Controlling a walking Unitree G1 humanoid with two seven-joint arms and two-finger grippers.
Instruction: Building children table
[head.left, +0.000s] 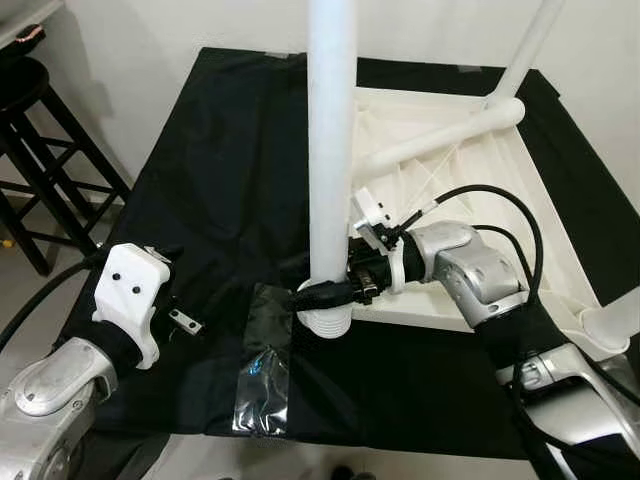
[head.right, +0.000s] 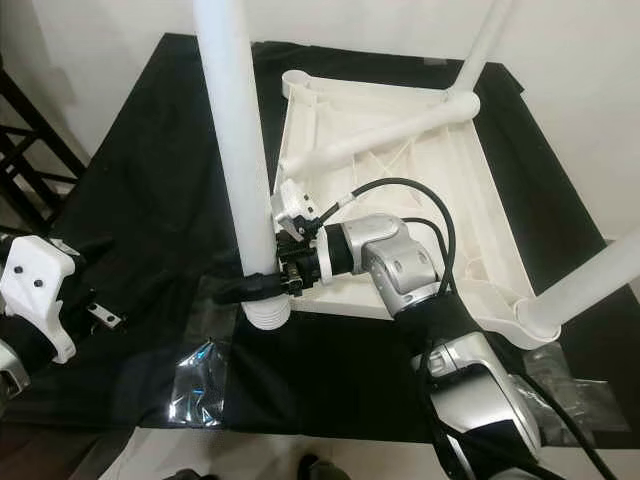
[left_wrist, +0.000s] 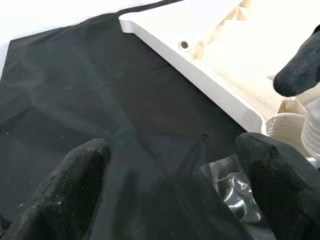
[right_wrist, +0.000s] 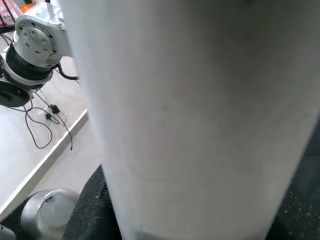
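The white table top (head.left: 500, 190) lies upside down on a black cloth (head.left: 220, 170). A white leg (head.left: 332, 130) stands upright at its near left corner, with its ribbed base (head.left: 325, 322) at the corner socket. My right gripper (head.left: 325, 290) is shut on this leg just above the base, and the leg (right_wrist: 200, 125) looms close in the right wrist view. My left gripper (left_wrist: 175, 185) is open over the cloth to the left of that corner, holding nothing. Its white wrist housing (head.left: 130, 300) sits low at the left.
A second leg (head.left: 440, 135) lies slanted across the underside, and another (head.right: 590, 280) rises from the near right corner. A clear plastic bag (head.left: 262, 375) lies on the cloth. A black stool (head.left: 40, 150) stands at the left.
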